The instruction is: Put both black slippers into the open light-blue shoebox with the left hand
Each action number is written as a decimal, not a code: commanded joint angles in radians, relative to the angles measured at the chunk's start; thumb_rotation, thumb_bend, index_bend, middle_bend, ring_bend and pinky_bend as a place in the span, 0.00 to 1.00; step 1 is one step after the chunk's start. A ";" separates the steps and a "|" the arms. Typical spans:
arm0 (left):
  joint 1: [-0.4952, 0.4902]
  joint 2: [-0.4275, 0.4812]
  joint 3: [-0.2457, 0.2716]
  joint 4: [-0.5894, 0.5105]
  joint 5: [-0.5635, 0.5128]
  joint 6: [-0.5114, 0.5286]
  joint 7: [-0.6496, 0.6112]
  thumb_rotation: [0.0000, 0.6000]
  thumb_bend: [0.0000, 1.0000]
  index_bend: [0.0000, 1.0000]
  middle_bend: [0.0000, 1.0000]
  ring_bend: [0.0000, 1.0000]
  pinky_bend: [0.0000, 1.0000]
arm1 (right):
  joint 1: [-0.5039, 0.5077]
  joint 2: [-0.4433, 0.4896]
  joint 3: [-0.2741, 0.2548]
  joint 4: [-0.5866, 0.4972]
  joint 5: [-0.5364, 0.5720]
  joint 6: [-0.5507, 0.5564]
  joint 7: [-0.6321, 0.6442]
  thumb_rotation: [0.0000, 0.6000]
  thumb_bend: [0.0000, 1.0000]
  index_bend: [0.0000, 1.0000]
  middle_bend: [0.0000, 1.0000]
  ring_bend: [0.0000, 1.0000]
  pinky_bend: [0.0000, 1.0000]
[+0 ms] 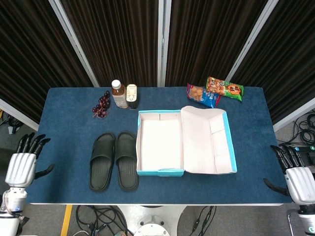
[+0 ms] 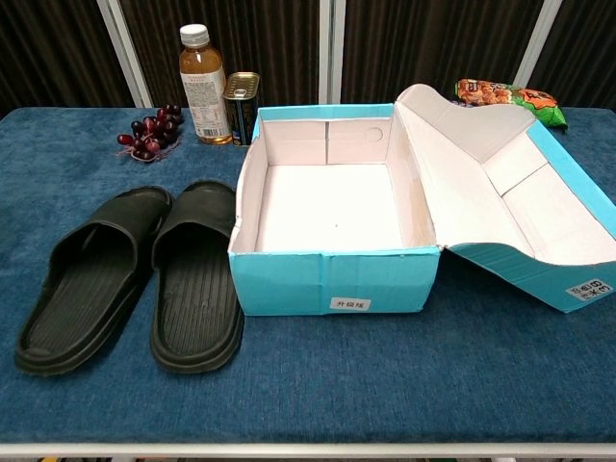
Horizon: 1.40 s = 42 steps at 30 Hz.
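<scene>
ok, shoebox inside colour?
White or pale pink inside the shoebox, light blue outside; clearest in the chest view.

Head view: high above table's near edge, angled steeply down, far back; whole blue table (image 1: 64, 123) in frame, dark curtains behind far edge, floor cables below near edge, left hand (image 1: 22, 167) and right hand (image 1: 299, 182) off near corners. Chest view: low, close at near edge, facing far edge, angled down; table corners cropped. Shared: open light-blue shoebox (image 1: 184, 172) (image 2: 327, 284), black slippers (image 1: 114, 160) (image 2: 135, 274), bottle (image 1: 118, 94) (image 2: 200, 85) along far edge.
</scene>
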 commanded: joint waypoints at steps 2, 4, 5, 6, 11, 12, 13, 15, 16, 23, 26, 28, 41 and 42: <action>-0.104 0.037 -0.044 -0.032 0.014 -0.115 -0.032 1.00 0.16 0.20 0.12 0.02 0.08 | 0.005 0.012 0.002 -0.003 -0.010 0.004 -0.002 1.00 0.07 0.00 0.11 0.00 0.00; -0.151 0.046 -0.059 -0.056 -0.007 -0.187 -0.048 1.00 0.15 0.21 0.12 0.14 0.20 | 0.008 0.018 0.003 -0.005 -0.017 0.006 -0.005 1.00 0.07 0.00 0.11 0.00 0.00; -0.185 0.055 -0.069 -0.077 -0.025 -0.242 -0.056 1.00 0.15 0.22 0.13 0.21 0.29 | 0.010 0.022 0.003 -0.006 -0.022 0.007 -0.008 1.00 0.07 0.00 0.11 0.00 0.00; -0.210 0.056 -0.078 -0.091 -0.039 -0.278 -0.069 1.00 0.14 0.23 0.14 0.29 0.39 | 0.011 0.025 0.002 -0.008 -0.026 0.007 -0.010 1.00 0.07 0.00 0.11 0.00 0.00; -0.344 0.025 -0.122 -0.121 -0.158 -0.477 -0.047 1.00 0.12 0.23 0.17 0.57 0.74 | 0.013 0.042 -0.002 -0.018 -0.043 0.013 -0.021 1.00 0.07 0.00 0.11 0.00 0.00; -0.365 0.012 -0.126 -0.120 -0.182 -0.505 -0.027 1.00 0.11 0.23 0.17 0.59 0.77 | 0.012 0.044 -0.003 -0.020 -0.044 0.014 -0.022 1.00 0.07 0.00 0.11 0.00 0.00; -0.387 -0.001 -0.129 -0.120 -0.209 -0.534 -0.006 1.00 0.10 0.22 0.17 0.60 0.78 | 0.011 0.045 -0.004 -0.021 -0.044 0.015 -0.022 1.00 0.07 0.00 0.11 0.00 0.00; -0.433 -0.034 -0.132 -0.117 -0.277 -0.594 0.041 1.00 0.08 0.20 0.16 0.62 0.82 | 0.010 0.046 -0.005 -0.021 -0.045 0.018 -0.021 1.00 0.07 0.00 0.11 0.00 0.00; -0.452 -0.048 -0.133 -0.114 -0.309 -0.619 0.061 1.00 0.08 0.18 0.15 0.62 0.83 | 0.009 0.047 -0.006 -0.020 -0.045 0.018 -0.020 1.00 0.07 0.00 0.11 0.00 0.00; -0.584 -0.148 -0.113 -0.078 -0.565 -0.723 0.215 1.00 0.05 0.11 0.08 0.62 0.85 | 0.005 0.053 -0.008 -0.019 -0.037 0.018 -0.016 1.00 0.07 0.00 0.11 0.00 0.00; -0.624 -0.175 -0.103 -0.072 -0.641 -0.725 0.260 1.00 0.04 0.11 0.08 0.62 0.86 | 0.004 0.054 -0.009 -0.018 -0.033 0.016 -0.014 1.00 0.07 0.00 0.11 0.00 0.00; -0.656 -0.193 -0.097 -0.061 -0.711 -0.728 0.289 1.00 0.04 0.11 0.08 0.62 0.85 | 0.005 0.054 -0.010 -0.018 -0.033 0.013 -0.011 1.00 0.07 0.00 0.11 0.00 0.00; -0.840 -0.256 -0.049 0.005 -1.068 -0.778 0.364 1.00 0.03 0.10 0.06 0.63 0.86 | -0.005 0.053 -0.013 -0.004 -0.022 0.021 0.004 1.00 0.07 0.00 0.11 0.00 0.00; -0.849 -0.259 -0.045 0.013 -1.086 -0.784 0.363 1.00 0.03 0.10 0.06 0.63 0.86 | -0.005 0.054 -0.012 -0.003 -0.021 0.021 0.006 1.00 0.07 0.00 0.11 0.00 0.00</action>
